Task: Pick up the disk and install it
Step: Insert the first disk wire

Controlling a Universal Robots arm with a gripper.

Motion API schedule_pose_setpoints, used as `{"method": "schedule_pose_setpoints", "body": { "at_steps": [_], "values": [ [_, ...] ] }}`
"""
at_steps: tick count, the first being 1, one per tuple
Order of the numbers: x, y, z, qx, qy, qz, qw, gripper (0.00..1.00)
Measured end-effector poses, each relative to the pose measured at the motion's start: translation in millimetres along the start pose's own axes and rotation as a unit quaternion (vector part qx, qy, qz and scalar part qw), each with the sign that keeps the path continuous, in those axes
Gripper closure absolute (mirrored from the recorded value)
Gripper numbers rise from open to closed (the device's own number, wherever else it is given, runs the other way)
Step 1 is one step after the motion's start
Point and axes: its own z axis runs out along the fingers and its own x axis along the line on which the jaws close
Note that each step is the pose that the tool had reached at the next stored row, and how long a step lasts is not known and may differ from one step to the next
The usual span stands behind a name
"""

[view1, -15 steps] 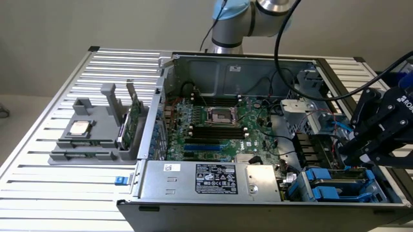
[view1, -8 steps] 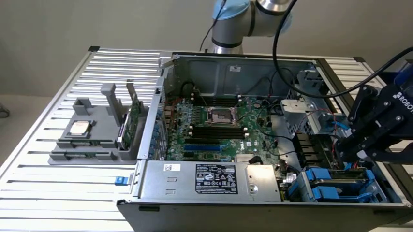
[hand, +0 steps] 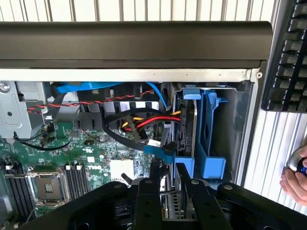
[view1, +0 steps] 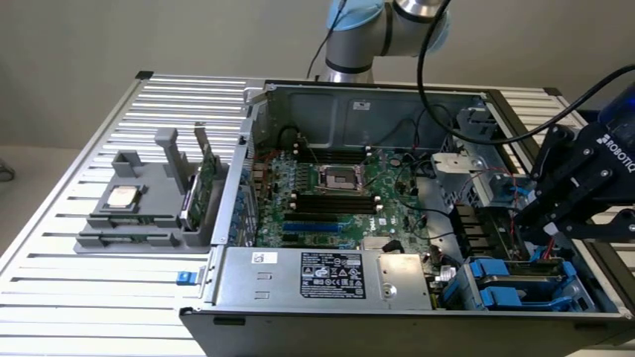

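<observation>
The disk (hand: 186, 129) stands on edge in the blue drive bay (hand: 211, 139) at one corner of the open computer case (view1: 297, 271). I see it as a dark narrow strip with blue carrier plastic at both ends. My gripper (hand: 168, 170) is at the disk's near end, its fingers (hand: 146, 196) part open beside the carrier there. In the exterior view the gripper (view1: 543, 236) hangs over the bay (view1: 516, 286) on that view's right.
Blue, red and black cables (hand: 144, 129) run beside the bay. The motherboard (view1: 337, 197) fills the case. A grey holder (view1: 129, 223) on the exterior view's left carries a square chip (view1: 121, 196) and a green card (view1: 207, 190). A keyboard (hand: 288, 57) and a person's hand (hand: 295, 177) lie outside the case.
</observation>
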Motion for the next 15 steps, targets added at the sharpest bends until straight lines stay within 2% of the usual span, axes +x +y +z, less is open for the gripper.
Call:
{"method": "schedule_pose_setpoints", "body": {
  "at_steps": [8, 15],
  "values": [
    [-0.4, 2.5, -0.9, 0.0000, -0.0001, 0.000, 1.0000, 0.73],
    [-5.9, 5.4, -1.5, 0.0000, 0.0006, 0.000, 1.0000, 0.73]
  ]
}}
